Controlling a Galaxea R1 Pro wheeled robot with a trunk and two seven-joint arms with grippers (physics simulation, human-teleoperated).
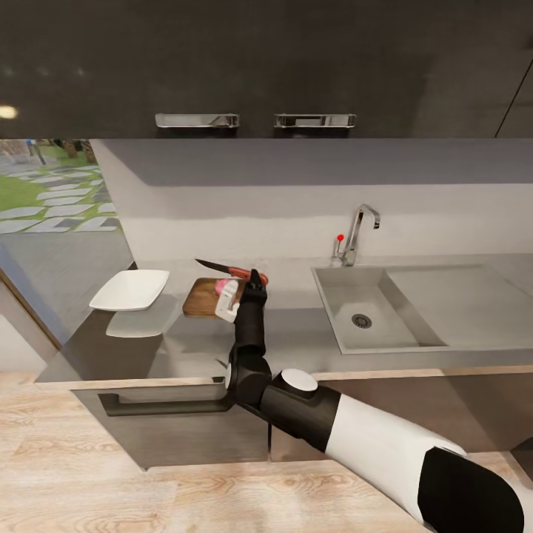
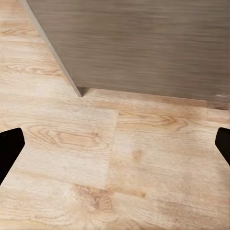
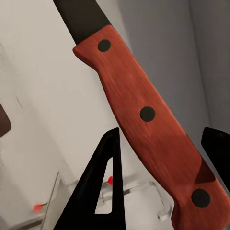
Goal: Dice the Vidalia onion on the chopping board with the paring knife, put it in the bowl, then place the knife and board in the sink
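Holding paring knife (image 1: 226, 268) above chopping board (image 1: 201, 297), right pincer (image 1: 255, 280) seemingly clamped, bowl (image 1: 131, 289) beside

On the countertop (image 1: 296, 337), the bowl (image 1: 131, 289) lies left of the chopping board (image 1: 200, 297), the sink (image 1: 374, 314) right.

At the centre of the head view we see the paring knife (image 1: 226, 269) with its dark blade and red-orange handle, three black rivets dotting that handle in the right wrist view; below it the chopping board (image 1: 201, 297) is brown wood; at left the bowl (image 1: 130, 289) is white; the bench (image 1: 296, 337) and sink (image 1: 355, 307) are glossy grey; the tap's knob (image 1: 340, 237) is red; the floor (image 2: 115, 163) is pale grained wood.
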